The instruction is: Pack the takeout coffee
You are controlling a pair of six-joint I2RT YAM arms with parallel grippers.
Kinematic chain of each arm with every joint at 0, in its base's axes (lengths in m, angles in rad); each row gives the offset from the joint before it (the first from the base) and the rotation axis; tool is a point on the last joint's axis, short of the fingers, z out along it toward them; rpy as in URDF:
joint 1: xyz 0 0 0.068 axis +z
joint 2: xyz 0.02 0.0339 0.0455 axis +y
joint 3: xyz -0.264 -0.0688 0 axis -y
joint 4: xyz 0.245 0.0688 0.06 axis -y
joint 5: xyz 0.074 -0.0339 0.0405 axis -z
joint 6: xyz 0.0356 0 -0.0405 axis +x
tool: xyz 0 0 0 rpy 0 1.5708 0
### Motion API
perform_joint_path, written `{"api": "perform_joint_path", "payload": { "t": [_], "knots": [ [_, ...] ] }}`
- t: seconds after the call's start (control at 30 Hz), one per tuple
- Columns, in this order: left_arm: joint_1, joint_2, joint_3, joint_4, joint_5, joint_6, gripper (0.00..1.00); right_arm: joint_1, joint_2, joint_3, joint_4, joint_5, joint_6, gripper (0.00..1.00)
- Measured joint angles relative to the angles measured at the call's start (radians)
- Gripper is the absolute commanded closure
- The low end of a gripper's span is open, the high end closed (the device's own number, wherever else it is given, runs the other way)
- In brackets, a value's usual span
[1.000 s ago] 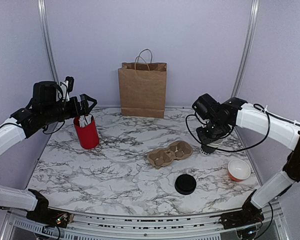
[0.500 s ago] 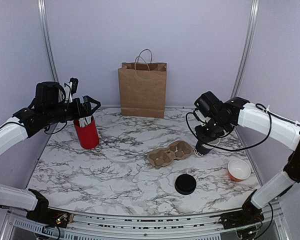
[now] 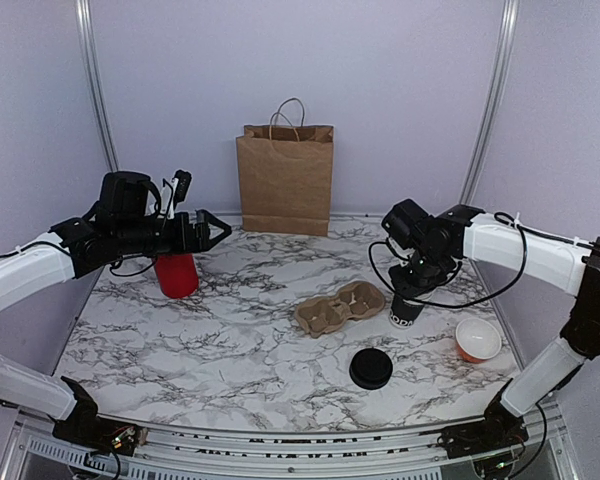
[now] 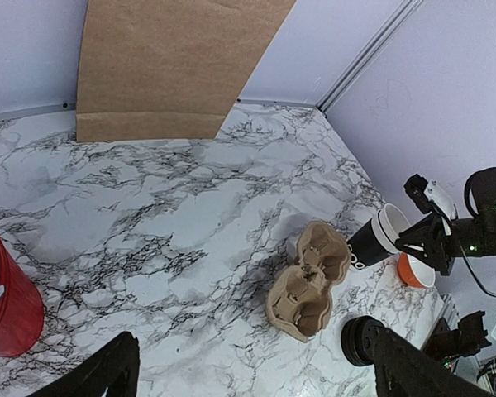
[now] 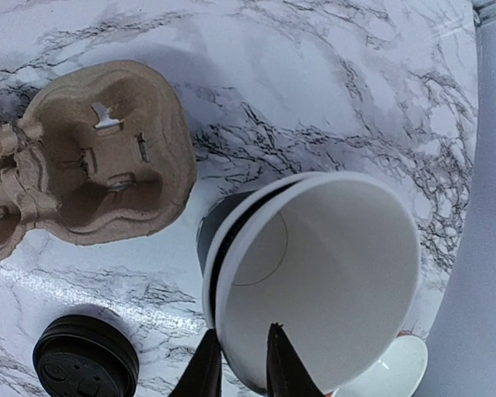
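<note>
The takeout coffee point(image 3: 404, 306) is a black paper cup with white print near its base, just right of the cardboard cup carrier point(image 3: 338, 305). It leans in the left wrist view point(image 4: 372, 241). In the right wrist view point(image 5: 314, 273) its white inside faces the camera, and two white rims with a dark gap show. My right gripper point(image 3: 412, 278) is opening at the rim, one finger inside and one outside point(image 5: 240, 360). My left gripper point(image 3: 205, 228) is open and empty in the air, right of the red holder point(image 3: 177, 272).
A brown paper bag point(image 3: 285, 180) stands at the back centre. A flat black lid point(image 3: 370, 368) lies in front of the carrier. An orange bowl point(image 3: 477, 340) with a white inside sits at the right. White packets stick out of the red holder point(image 4: 8, 306).
My right gripper has lowered the cup next to the carrier. My left arm has swung right, past the red holder, toward the table's middle.
</note>
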Motion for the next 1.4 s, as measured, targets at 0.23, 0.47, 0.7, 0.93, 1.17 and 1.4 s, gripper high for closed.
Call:
{"api": "perform_joint_path", "payload": {
  "t": [0.23,0.47,0.7,0.93,1.17,1.4],
  "knots": [
    [0.0,0.01,0.009,0.002,0.0,0.001,0.01,0.0,0.0,-0.002,-0.005,0.004,-0.002,0.82],
    [0.0,0.014,0.01,0.001,-0.002,0.001,0.01,0.0,0.0,-0.001,-0.014,0.0,-0.013,1.0],
    [0.0,0.015,0.01,0.001,-0.003,0.002,0.01,0.019,0.014,0.069,-0.073,0.071,-0.012,1.0],
    [0.0,0.02,0.01,0.001,-0.004,0.002,0.01,0.027,0.017,0.098,-0.078,0.075,-0.023,0.98],
    [0.0,0.021,0.01,0.001,-0.005,0.007,0.01,0.021,0.023,0.098,-0.08,0.053,-0.031,0.93],
    [0.0,0.021,0.01,0.001,-0.012,0.013,0.01,0.021,0.026,0.093,-0.077,0.023,-0.029,0.78]
  ]
}}
